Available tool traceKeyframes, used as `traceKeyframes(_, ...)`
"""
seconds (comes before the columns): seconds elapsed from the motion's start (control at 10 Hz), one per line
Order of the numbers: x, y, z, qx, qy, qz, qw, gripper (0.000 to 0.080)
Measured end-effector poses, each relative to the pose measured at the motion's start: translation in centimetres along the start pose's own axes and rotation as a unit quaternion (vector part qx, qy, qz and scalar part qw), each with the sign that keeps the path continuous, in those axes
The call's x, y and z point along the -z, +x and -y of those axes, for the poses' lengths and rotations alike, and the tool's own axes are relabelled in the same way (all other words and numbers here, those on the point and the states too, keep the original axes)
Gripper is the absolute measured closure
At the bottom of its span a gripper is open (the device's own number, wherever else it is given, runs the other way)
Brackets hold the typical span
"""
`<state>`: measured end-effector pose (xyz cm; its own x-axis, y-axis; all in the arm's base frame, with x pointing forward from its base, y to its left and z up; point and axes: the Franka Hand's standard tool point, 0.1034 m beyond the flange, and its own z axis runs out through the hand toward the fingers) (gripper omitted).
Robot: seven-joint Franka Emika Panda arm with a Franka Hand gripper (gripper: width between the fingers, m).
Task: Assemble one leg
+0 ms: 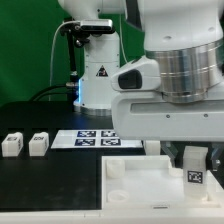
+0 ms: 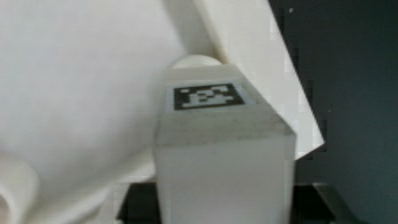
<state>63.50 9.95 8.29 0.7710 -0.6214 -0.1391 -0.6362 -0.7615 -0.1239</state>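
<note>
Pinching the leg in the gripper, lower right of the exterior frame, tag facing out. Right at the corner of the big white square panel; touching or just clear, hard to say. Filling the centre of the wrist frame too, upright at that panel. Pick-up done, by the look of it; whether seating into the panel's corner has begun, unclear. Waiting at left centre: spare legs, near the marker board.
</note>
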Motion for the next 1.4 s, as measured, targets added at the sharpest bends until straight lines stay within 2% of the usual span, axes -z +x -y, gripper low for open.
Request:
traceKeyframes(0.1, 0.0, -0.1, -0.2, -0.073, 0.006, 0.000, 0.997, 0.0501)
traceKeyframes(0.3, 0.0, -0.5, -0.3, -0.225, 0.017, 0.008, 0.974, 0.0501)
traceKeyframes(0.5, 0.0, -1.1, 0.1, -0.369, 0.036, 0.020, 0.929, 0.0501)
traceKeyframes(0.7, 0.0, -1.4, 0.4, -0.423, 0.039, 0.025, 0.905, 0.0501)
traceKeyframes(0.9, -0.1, -1.4, 0.4, -0.406, 0.039, 0.025, 0.913, 0.0502)
traceKeyframes(1.0, -0.2, -1.4, 0.3, -0.370, 0.038, 0.023, 0.928, 0.0306)
traceKeyframes(1.1, -0.4, -1.6, 0.5, -0.331, 0.038, 0.022, 0.943, 0.0200)
traceKeyframes(1.2, -0.4, -1.7, 0.6, -0.267, 0.038, 0.020, 0.963, 0.0165)
traceKeyframes(1.4, -0.4, -1.6, 0.6, -0.196, 0.040, 0.017, 0.980, 0.0152)
